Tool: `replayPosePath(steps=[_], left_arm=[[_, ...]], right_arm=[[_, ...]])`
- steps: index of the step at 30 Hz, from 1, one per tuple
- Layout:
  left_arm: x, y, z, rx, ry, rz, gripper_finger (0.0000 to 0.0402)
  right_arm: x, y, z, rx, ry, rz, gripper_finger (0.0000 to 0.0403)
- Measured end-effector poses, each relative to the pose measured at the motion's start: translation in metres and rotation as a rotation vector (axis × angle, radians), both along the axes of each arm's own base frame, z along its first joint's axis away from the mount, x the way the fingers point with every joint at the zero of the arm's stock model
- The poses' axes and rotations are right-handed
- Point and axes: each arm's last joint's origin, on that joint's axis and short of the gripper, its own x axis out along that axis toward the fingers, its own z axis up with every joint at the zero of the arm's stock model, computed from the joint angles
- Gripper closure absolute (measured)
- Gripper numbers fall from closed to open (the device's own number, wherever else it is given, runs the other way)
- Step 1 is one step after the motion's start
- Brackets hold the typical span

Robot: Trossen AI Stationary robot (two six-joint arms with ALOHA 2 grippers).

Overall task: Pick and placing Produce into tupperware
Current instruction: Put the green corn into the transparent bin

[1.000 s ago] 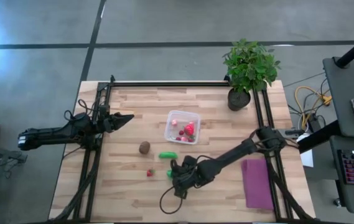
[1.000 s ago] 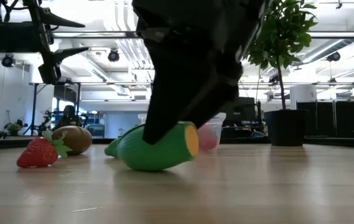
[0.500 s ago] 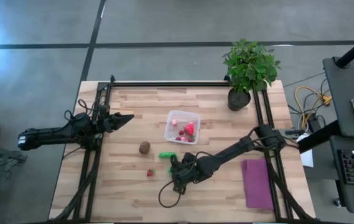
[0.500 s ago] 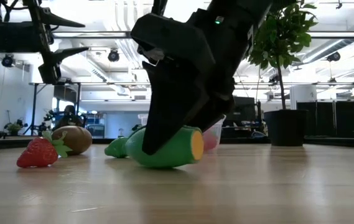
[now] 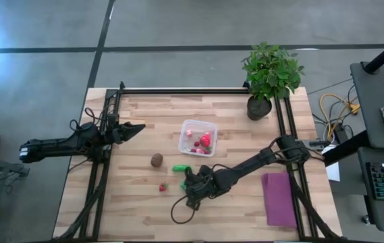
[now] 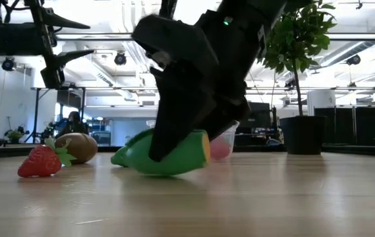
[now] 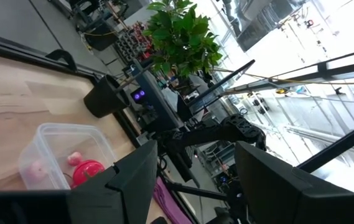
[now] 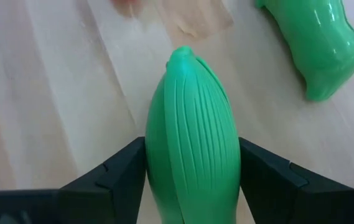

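Note:
My right gripper (image 5: 192, 183) is shut on a green ribbed oblong piece with a yellow end (image 6: 174, 155), near the table's middle, close to the near edge. The second green piece (image 5: 181, 169) lies just beyond it, flat on the wood. The brown kiwi (image 5: 156, 160) and a red strawberry (image 5: 162, 187) rest on the table to its left. The clear tupperware (image 5: 197, 137) stands farther back, holding a red-pink ball and pink berries. My left gripper (image 5: 134, 128) hangs open above the table's left side, touching nothing. My right gripper pinches the green ribbed piece across its thick middle (image 8: 192, 143), one finger (image 8: 124, 171) on each long side. The fingers come slanting down from the table's right. The piece lies nearly level, its underside (image 6: 164, 172) at the table top, its yellow end toward the right.
A potted leafy plant (image 5: 269, 74) stands at the far right corner. A flat purple cloth (image 5: 278, 199) lies at the near right. A dark cable loop (image 5: 181, 212) trails under my right arm. Black frame rails run along both table sides.
My right gripper has moved a little toward the far edge, closing on the green ribbed piece. The piece lies about where it was, still nearly level.

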Motion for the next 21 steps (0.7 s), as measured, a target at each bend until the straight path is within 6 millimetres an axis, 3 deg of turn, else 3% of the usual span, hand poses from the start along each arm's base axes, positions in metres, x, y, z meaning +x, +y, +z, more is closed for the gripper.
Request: replayPosePath(steps=[4, 9, 12, 14, 17, 21], left_arm=[[0.000, 0.000, 0.000, 0.000, 0.000, 0.000, 0.0201], [0.000, 0.000, 0.000, 0.000, 0.001, 0.000, 0.0201], [0.000, 0.000, 0.000, -0.001, 0.002, 0.000, 0.0201], [0.000, 0.000, 0.000, 0.000, -0.001, 0.000, 0.0201], [0.000, 0.000, 0.000, 0.000, 0.000, 0.000, 0.0201], [0.000, 0.000, 0.000, 0.000, -0.001, 0.000, 0.0201]], right_arm=[[0.006, 0.002, 0.017, -0.003, -0.059, -0.014, 0.0185], [0.009, -0.010, 0.071, -0.151, -0.192, -0.137, 0.0185], [0.006, -0.038, 0.100, -0.276, -0.162, -0.270, 0.0185], [0.002, -0.064, 0.109, -0.302, -0.076, -0.348, 0.0185], [-0.002, -0.103, 0.106, -0.267, 0.103, -0.388, 0.0180], [0.001, -0.141, 0.093, -0.196, 0.202, -0.363, 0.0170]])
